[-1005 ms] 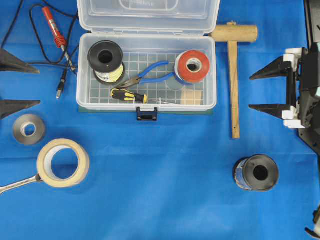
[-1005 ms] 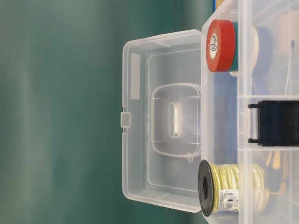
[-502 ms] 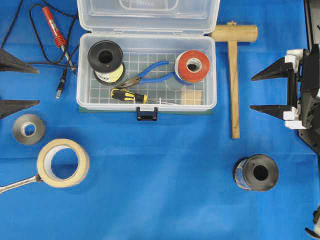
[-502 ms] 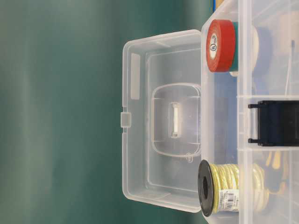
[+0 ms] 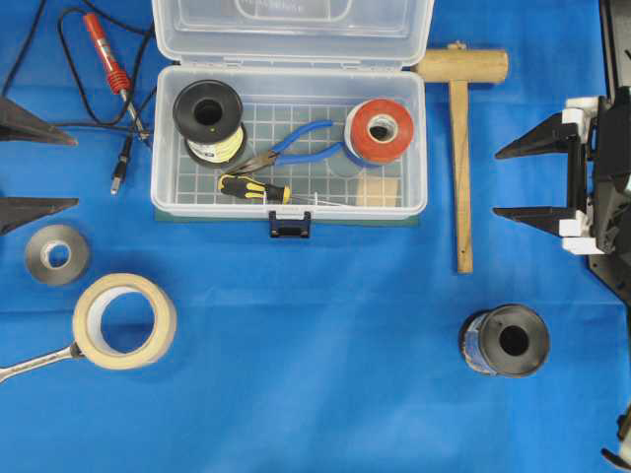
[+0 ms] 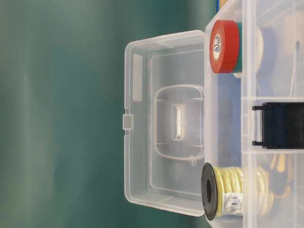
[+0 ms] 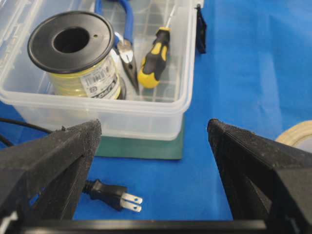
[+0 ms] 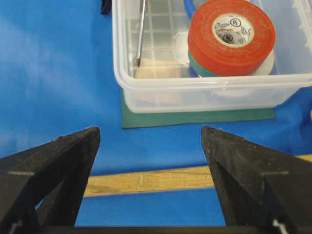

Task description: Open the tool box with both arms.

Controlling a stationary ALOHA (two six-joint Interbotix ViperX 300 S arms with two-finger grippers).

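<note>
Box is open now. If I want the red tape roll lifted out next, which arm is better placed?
Right, likely. The red tape roll lies at the right end of the clear plastic tool box, nearest the open right pincer. The left pincer, also open, faces the black spool of yellow wire.

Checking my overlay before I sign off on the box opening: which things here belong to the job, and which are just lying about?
Job:
- tool box, lid up
- left gripper, open, clear of box
- right gripper, open, clear of box

Lying about:
- mallet
- soldering iron
- plug
- masking tape
- grey tape
- wrench
- black spool
</note>
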